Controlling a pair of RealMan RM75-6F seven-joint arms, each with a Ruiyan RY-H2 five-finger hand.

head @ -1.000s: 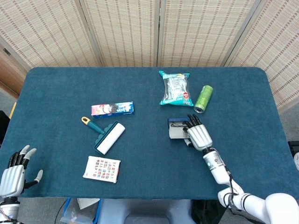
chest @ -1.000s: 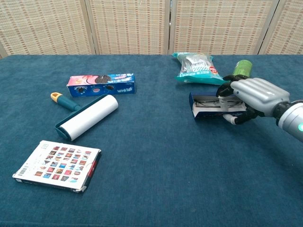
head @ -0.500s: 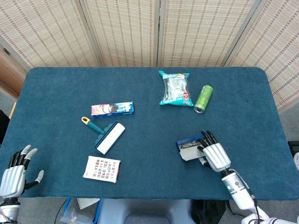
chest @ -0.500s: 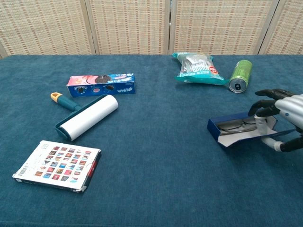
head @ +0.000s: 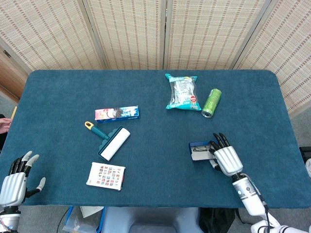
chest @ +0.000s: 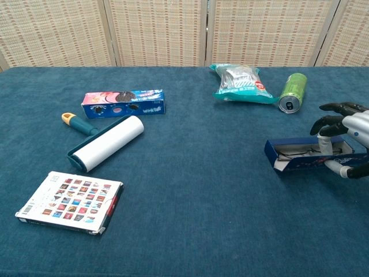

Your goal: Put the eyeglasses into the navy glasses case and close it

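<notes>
Navy glasses case sits open in your right hand, near the table's right front part; a finger reaches inside it against the near wall and the thumb runs along the near side, so the hand grips the case. Eyeglasses lie inside it, dark frame visible against the pale lining; lid state beyond open is hard to tell. Your left hand hangs off the front-left table corner, fingers spread, holding nothing; the chest view doesn't show it.

Further out: green can lies on its side behind the case, with a teal snack bag just beside it to the left. Well apart on the left half of the blue table: a lint roller with yellow-tipped handle, a blue cookie box behind it, and a flat sticker card nearer the front edge.
</notes>
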